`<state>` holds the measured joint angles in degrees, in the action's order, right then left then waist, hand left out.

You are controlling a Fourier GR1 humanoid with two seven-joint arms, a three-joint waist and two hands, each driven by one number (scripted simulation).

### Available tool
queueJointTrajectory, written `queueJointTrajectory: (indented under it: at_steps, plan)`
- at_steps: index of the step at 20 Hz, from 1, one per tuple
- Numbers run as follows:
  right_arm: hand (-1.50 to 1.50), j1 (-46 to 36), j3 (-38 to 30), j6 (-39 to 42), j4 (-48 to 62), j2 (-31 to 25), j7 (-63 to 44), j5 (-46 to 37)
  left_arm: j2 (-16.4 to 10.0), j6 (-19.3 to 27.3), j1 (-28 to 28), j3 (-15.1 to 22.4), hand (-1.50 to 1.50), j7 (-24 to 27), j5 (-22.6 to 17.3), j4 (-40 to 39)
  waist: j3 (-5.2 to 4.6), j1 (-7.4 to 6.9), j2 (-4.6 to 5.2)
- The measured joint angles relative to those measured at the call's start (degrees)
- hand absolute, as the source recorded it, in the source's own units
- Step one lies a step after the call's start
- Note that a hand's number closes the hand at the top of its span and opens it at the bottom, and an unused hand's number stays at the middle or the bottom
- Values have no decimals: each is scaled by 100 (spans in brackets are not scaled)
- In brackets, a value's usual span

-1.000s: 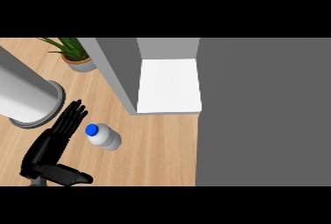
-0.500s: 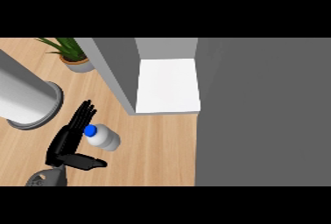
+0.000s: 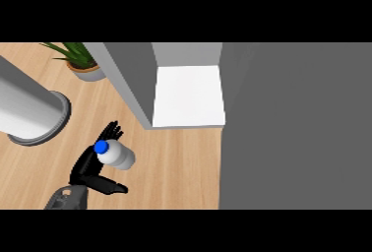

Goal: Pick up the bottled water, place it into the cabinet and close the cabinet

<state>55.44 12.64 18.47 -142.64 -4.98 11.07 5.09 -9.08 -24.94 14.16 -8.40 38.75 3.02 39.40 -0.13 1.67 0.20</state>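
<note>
Part of the left hand is covered by the bottled water, its grey forearm is cut off by the lower edge, and the potted plant and the cabinet are cropped at the top.

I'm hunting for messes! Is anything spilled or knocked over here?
Nothing stands out. The bottled water looks upright on the counter, blue cap on, beside the open left hand. The potted plant stands straight, and the cabinet is open with nothing spilled.
</note>
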Motion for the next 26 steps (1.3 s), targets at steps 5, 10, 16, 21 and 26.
queueJointTrajectory:
  at_steps: [5,10,16,21,26]
  plan:
    - [-150,145,114,9,1,23,102,-38,49,-5,381,-24,-150,311,51,-888,-3,15,3]
    - [-150,169,81,7,8,4,146,-56,81,37,668,-172,150,564,-61,-1448,-4,10,10]
    - [-150,214,167,-37,-6,10,119,-78,123,-31,922,-322,150,649,-226,-1925,-3,11,10]
    - [-150,349,135,24,6,-40,262,-96,254,55,974,-385,150,800,-319,-2066,0,4,0]
    - [-150,376,26,10,32,-29,376,-103,544,699,734,-683,150,1272,-684,-1829,25,-69,-42]
